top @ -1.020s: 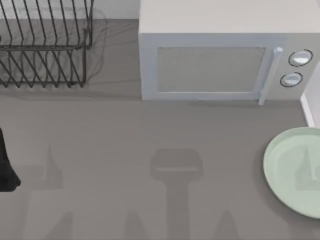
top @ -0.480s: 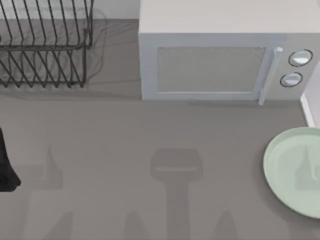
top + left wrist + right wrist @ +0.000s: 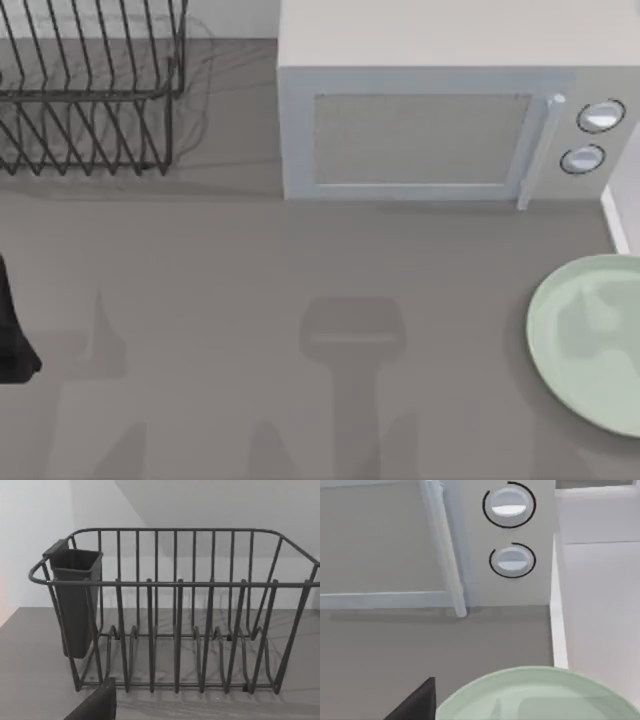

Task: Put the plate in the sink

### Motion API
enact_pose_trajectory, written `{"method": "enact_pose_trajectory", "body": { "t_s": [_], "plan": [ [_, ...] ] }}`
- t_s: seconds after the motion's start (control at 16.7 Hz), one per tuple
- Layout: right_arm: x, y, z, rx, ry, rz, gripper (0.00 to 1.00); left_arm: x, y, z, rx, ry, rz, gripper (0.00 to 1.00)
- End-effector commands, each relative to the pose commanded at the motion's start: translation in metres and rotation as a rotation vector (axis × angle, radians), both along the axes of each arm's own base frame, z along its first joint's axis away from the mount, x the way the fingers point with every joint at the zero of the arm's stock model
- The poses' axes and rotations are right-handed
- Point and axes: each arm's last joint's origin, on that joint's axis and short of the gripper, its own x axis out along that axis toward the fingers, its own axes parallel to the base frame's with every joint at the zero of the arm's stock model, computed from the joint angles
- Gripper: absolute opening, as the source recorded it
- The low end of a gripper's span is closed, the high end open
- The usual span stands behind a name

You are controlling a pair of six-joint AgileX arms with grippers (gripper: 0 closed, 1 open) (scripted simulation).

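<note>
The pale mint-green plate (image 3: 590, 340) lies flat on the grey counter at the right edge of the top view, partly cut off by it. A soft shadow falls across the plate. The sink's narrow white rim (image 3: 615, 218) runs just behind the plate, beside the microwave. The right wrist view looks down on the plate's far rim (image 3: 530, 692) and the sink rim (image 3: 559, 630), with a dark part of my right gripper (image 3: 415, 702) hovering over the counter beside the plate. My left arm (image 3: 12, 335) is parked at the left edge.
A grey-white microwave (image 3: 430, 120) with two round knobs (image 3: 600, 115) stands at the back, close to the sink rim. A dark wire dish rack (image 3: 90, 90) with a cutlery cup (image 3: 75, 600) sits at the back left. Bare counter stretches between them and the front.
The shadow on the plate has widened and shifted left, and the shadows at the front of the counter have shifted. The plate and the left arm have not moved.
</note>
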Motion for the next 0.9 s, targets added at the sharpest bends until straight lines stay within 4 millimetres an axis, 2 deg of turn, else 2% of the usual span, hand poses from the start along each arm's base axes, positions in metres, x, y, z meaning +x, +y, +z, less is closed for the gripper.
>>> {"method": "enact_pose_trajectory", "body": {
  "t_s": [0.18,0.36,0.66,0.9],
  "plan": [
    [0.031,0.015,0.019,0.018,0.266,0.031,1.0,0.0,0.0,0.0,0.0,0.0,0.0,1.0],
    [0.071,0.038,0.025,0.007,0.544,0.044,1.0,0.0,0.0,0.0,0.0,0.0,0.0,1.0],
    [0.133,0.083,0.005,-0.064,0.939,0.025,1.0,0.0,0.0,0.0,0.0,0.0,0.0,1.0],
    [0.159,0.11,-0.015,-0.121,1.116,0.001,1.0,0.0,0.0,0.0,0.0,0.0,0.0,1.0]
  ]
}}
